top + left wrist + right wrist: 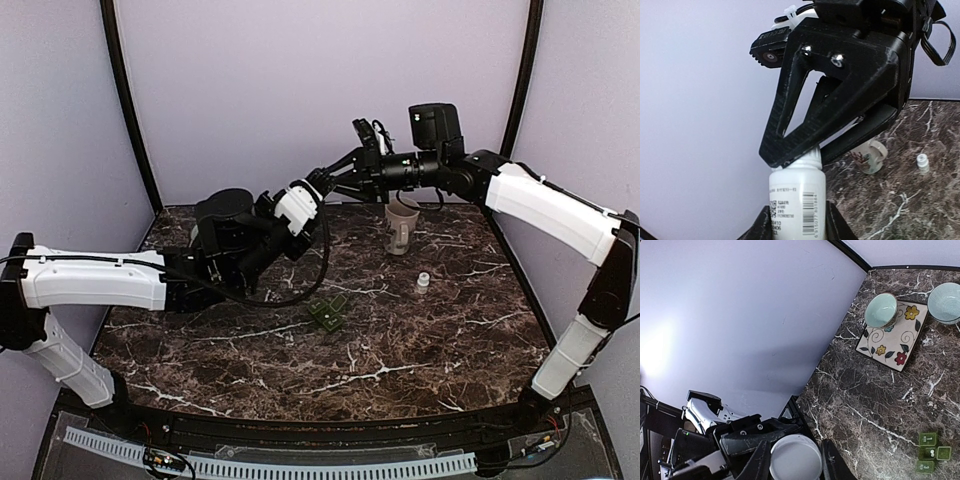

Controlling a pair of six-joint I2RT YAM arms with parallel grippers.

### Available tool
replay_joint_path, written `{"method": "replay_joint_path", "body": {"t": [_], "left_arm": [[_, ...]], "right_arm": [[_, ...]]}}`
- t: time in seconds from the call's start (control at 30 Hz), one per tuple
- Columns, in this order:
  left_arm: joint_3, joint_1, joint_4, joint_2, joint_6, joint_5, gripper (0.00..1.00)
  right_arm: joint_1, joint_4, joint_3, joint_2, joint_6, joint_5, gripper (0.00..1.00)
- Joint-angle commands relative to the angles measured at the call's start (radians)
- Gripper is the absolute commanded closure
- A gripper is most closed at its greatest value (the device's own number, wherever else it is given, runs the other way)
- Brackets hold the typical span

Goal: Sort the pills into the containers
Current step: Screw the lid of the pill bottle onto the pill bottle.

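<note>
Left tool clenched on bottle, raised off counter. Right tool clamped on bottle's top. Green pill box on counter below both tools.

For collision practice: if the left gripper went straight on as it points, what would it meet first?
Most likely the right gripper, clamped on the top of the white bottle that the left gripper holds.

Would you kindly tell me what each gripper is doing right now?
Left gripper: closed on the white bottle.
Right gripper: closed on the top of it.
</note>
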Motion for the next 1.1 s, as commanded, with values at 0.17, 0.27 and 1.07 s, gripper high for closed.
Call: {"method": "replay_joint_path", "body": {"t": [0.17, 0.27, 1.07], "left_arm": [[0.021, -0.132, 0.468, 0.128, 0.395, -0.014, 1.00], [0.015, -0.134, 0.472, 0.130, 0.403, -0.028, 1.00], [-0.066, -0.109, 0.007, -0.127, -0.030, -0.014, 0.39]], "right_arm": [[0.098, -0.072, 0.012, 0.093, 0.001, -0.081, 1.00], [0.097, -0.074, 0.014, 0.091, 0.005, -0.077, 1.00], [0.073, -0.041, 0.006, 0.052, 0.002, -0.044, 1.00]]}}
